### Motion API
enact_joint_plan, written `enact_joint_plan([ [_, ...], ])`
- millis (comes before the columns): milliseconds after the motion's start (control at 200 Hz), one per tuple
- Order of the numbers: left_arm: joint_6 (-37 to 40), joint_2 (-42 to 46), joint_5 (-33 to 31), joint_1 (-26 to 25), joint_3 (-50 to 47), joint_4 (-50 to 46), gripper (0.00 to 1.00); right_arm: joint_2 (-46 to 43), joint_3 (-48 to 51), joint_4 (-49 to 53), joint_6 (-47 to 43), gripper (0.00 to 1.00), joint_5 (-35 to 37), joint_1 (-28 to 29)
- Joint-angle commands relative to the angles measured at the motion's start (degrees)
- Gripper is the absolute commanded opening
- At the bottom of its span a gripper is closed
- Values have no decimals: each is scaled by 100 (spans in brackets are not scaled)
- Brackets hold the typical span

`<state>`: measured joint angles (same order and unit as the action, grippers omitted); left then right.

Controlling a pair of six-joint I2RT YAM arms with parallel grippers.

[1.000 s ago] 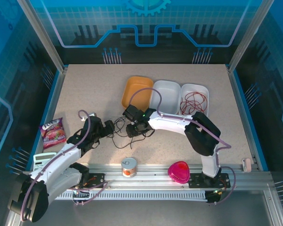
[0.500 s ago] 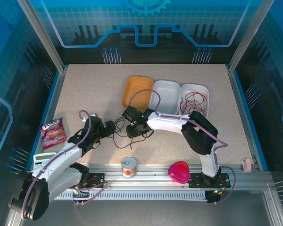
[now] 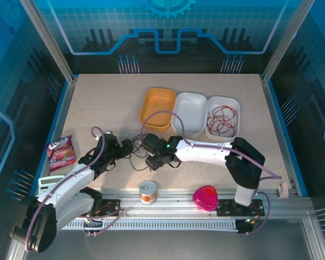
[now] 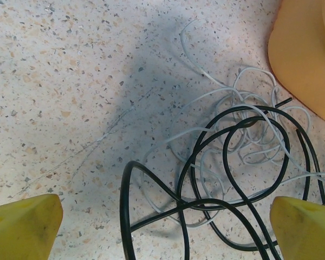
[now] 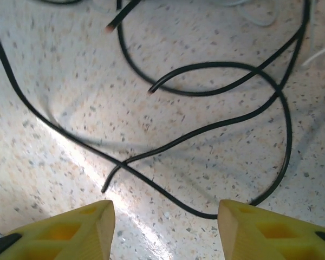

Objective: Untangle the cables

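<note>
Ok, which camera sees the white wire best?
The left wrist camera: the whitish cable shows its loops up close, tangled with the black cable. The right wrist camera catches a whitish bit at its top right edge. From the top camera it is too thin to make out.

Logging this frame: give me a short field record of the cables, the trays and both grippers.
dark red cable: coiled inside the right-hand white plastic tray
black cable: loose loops on the speckled table, crossing the whitish one
pale whitish cable: tangled with the black loops, beside the orange plastic tray
left gripper: open, over the tangle, holding nothing
right gripper: open, above black loops, holding nothing
status: black and whitish cables not yet separated
</note>
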<state>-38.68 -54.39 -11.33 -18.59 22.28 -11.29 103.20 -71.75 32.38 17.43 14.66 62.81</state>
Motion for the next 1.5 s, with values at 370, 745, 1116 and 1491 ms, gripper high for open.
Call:
enact_joint_plan([
  [370, 44, 14, 166, 112, 73, 22, 99, 958, -442, 494, -1180, 56, 523, 118],
  [745, 36, -10, 219, 145, 111, 43, 99, 818, -704, 705, -1285, 10, 451, 83],
  [1116, 53, -94, 218, 145, 126, 51, 99, -243, -1005, 1093, -1359, 0, 895, 100],
  [1491, -82, 194, 106, 154, 107, -44, 99, -1167, -1024, 1393, -1059, 0, 1512, -102],
])
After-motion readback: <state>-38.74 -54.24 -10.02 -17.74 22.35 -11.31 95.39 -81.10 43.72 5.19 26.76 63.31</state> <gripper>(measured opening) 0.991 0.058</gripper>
